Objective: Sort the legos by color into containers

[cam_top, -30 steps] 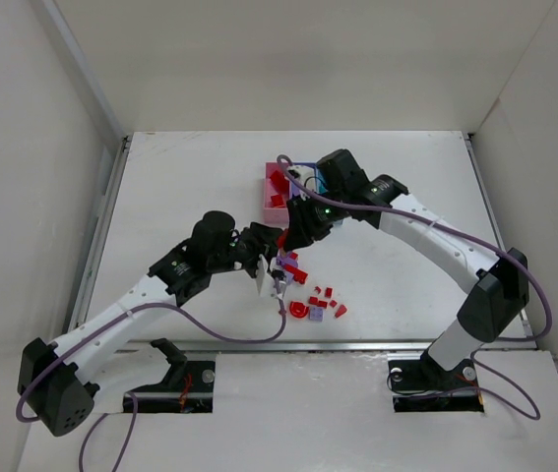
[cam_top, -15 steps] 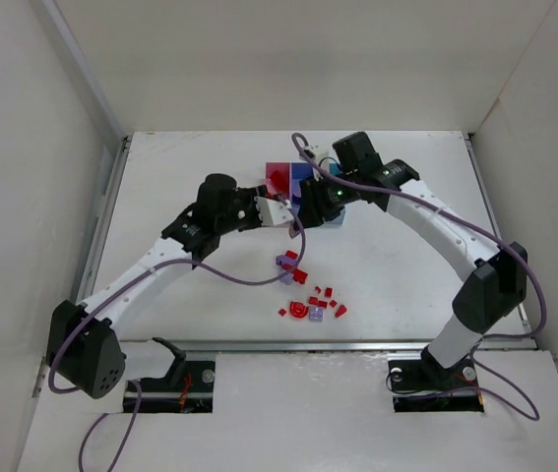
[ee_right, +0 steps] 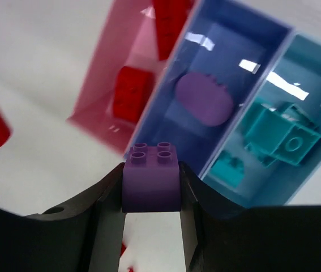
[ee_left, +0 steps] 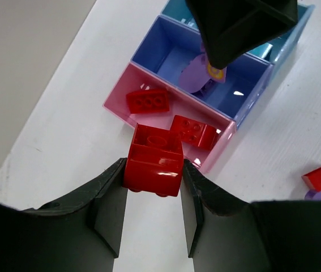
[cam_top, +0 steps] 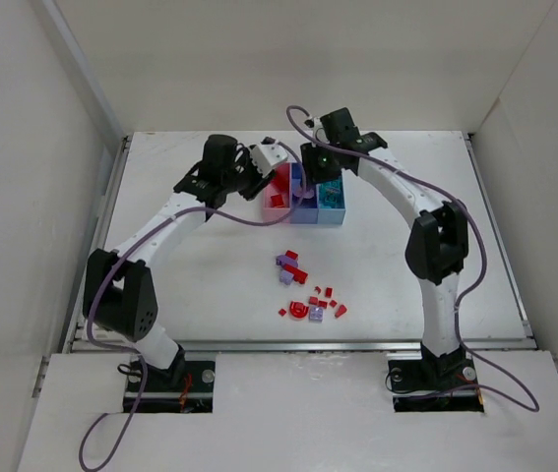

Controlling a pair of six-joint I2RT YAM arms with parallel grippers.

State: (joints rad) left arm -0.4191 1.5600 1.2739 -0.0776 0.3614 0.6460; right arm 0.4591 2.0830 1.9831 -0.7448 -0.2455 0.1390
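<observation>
Three joined containers stand at the back middle: a pink bin, a purple-blue bin and a light blue bin. My left gripper is shut on a red brick, held above the table just short of the pink bin, which holds two red bricks. My right gripper is shut on a purple brick over the purple-blue bin, which holds a lilac oval piece. Teal pieces lie in the light blue bin.
A scatter of loose red and lilac legos lies on the table nearer the arm bases. White walls close in the table on the left, back and right. The right gripper's black body hangs over the bins in the left wrist view.
Both arms have moved from the loose pile to the bins at the back, the left carrying the red brick and the right the purple brick.
</observation>
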